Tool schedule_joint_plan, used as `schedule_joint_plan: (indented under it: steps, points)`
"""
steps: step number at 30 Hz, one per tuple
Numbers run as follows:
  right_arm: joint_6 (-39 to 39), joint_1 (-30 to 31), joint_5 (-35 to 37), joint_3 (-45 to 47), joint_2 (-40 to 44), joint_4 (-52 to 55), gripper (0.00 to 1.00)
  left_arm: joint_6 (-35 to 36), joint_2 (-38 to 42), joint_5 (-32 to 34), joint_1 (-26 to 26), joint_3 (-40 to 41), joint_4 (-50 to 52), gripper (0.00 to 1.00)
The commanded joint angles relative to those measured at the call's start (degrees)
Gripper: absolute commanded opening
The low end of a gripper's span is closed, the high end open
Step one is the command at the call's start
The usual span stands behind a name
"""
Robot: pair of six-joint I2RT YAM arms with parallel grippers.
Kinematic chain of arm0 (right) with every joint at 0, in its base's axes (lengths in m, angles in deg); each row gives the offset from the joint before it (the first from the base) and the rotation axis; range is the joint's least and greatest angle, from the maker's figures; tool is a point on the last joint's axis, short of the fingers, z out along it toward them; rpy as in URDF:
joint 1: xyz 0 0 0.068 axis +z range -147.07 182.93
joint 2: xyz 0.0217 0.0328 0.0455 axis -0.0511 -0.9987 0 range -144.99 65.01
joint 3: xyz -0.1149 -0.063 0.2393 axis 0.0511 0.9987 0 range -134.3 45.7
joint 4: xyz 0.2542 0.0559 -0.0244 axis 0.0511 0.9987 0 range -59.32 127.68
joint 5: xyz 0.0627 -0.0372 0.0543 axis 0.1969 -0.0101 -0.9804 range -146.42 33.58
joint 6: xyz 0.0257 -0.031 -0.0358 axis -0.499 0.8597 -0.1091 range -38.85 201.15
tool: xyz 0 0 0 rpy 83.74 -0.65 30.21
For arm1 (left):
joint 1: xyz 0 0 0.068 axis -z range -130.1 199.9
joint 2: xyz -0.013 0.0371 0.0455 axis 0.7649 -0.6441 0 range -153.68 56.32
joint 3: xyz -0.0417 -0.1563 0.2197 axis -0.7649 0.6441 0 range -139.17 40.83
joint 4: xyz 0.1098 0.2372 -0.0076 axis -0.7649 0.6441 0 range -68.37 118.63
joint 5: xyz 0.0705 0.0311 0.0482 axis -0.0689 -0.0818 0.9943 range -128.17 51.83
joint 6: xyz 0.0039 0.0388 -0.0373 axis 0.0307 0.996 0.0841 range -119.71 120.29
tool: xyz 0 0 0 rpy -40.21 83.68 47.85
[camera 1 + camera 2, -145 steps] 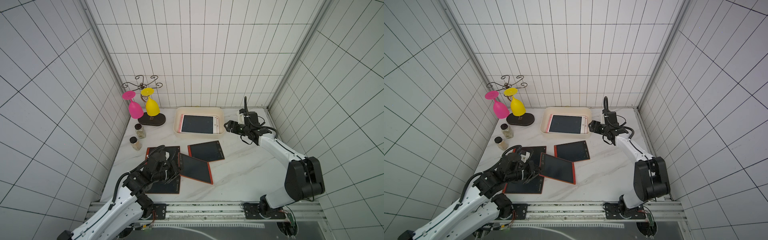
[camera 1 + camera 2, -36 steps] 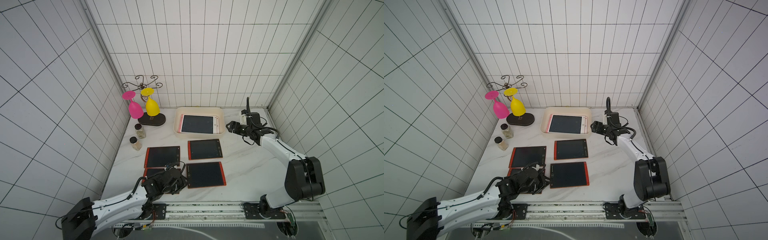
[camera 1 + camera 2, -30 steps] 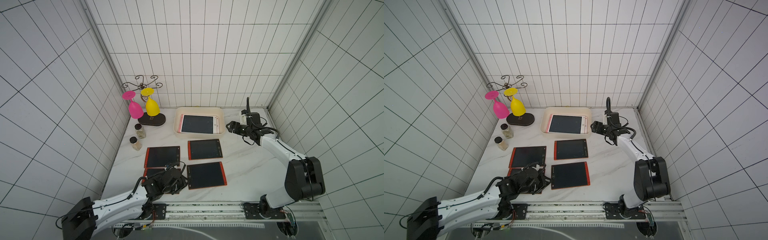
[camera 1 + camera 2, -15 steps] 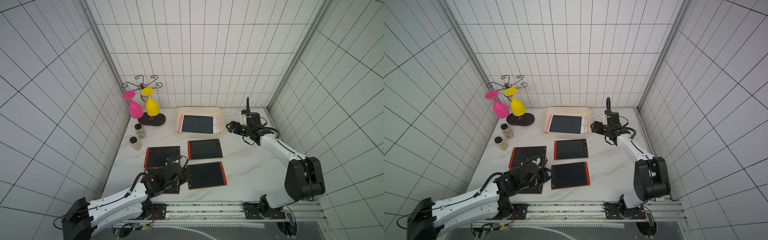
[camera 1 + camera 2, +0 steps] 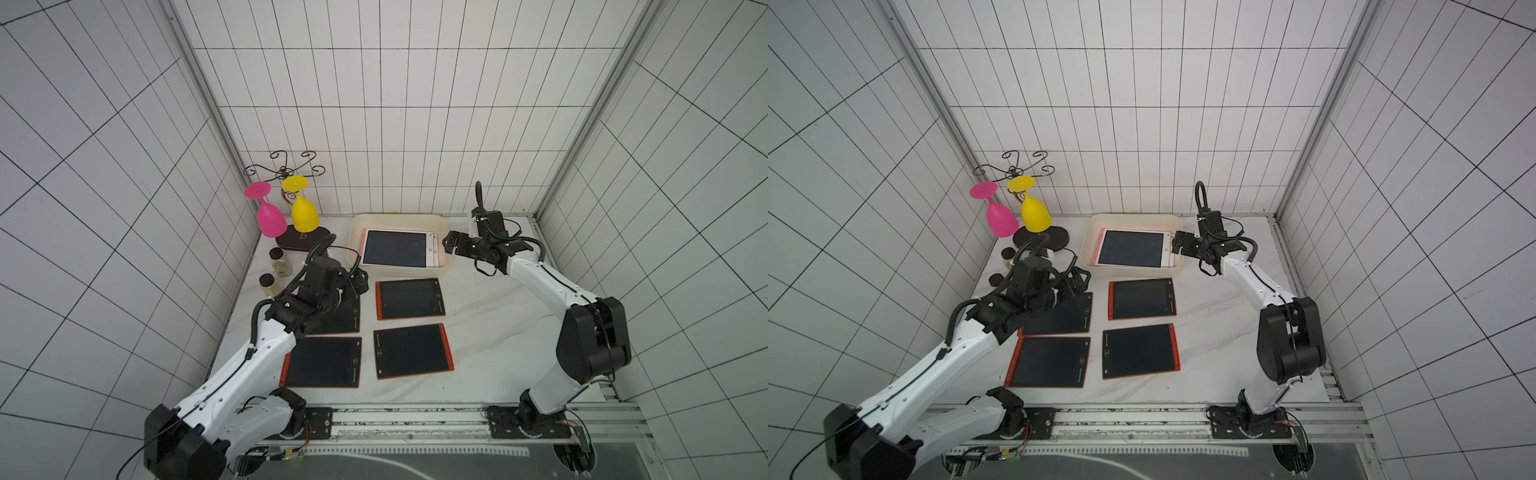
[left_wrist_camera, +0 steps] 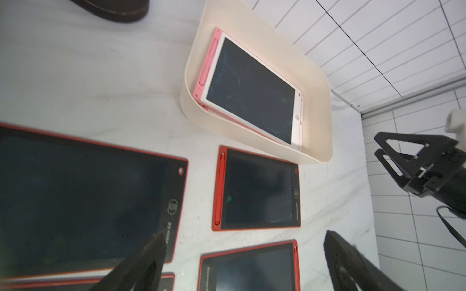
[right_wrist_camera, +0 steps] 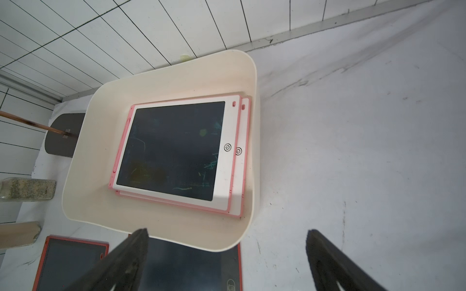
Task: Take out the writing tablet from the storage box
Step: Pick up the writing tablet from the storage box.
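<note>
The cream storage box [image 5: 403, 272] [image 5: 1133, 272] stands at the back middle of the table. Two white-and-pink writing tablets [image 5: 395, 248] [image 5: 1131, 248] lie stacked in it, the top one also plain in the wrist views [image 6: 252, 88] [image 7: 171, 148]. My left gripper [image 5: 359, 280] [image 6: 244, 235] hovers open and empty over the table near the box's front-left corner [image 6: 191, 110]. My right gripper [image 5: 449, 245] [image 7: 227, 232] is open and empty just outside the box's right wall [image 7: 252, 151], pointing at it.
Several red-framed tablets lie flat in front of the box [image 5: 409, 298] [image 5: 411, 351] [image 5: 322, 361]; one [image 5: 340, 322] is partly under my left arm. A rack with pink [image 5: 270, 218] and yellow [image 5: 304, 214] goblets and two jars [image 5: 279, 262] stand at the back left.
My left gripper opened, left the front-right red tablet on the table and swung back toward the box. My right gripper moved a little closer to the box.
</note>
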Motion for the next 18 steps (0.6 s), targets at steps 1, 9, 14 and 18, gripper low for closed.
schedule_joint_plan:
  steps: [1, 9, 14, 18]
  points:
    - [0.6, 2.0, 1.9, -8.1, -5.0, 2.6, 0.98, 13.5, -7.8, -3.2, -4.6, -8.8, 3.7, 0.97]
    - [2.8, 4.8, 3.9, -23.0, -19.8, 5.0, 0.93, 23.4, -29.4, 0.3, -8.9, -25.7, 4.7, 0.97]
    - [2.8, 5.6, 6.8, -28.2, -26.2, 5.7, 0.91, 24.9, -39.0, 4.0, -9.8, -30.4, 3.7, 0.97]
    - [1.9, 6.1, 9.4, -30.4, -29.6, 6.1, 0.90, 25.1, -43.8, 0.5, -11.1, -31.3, 2.6, 0.92]
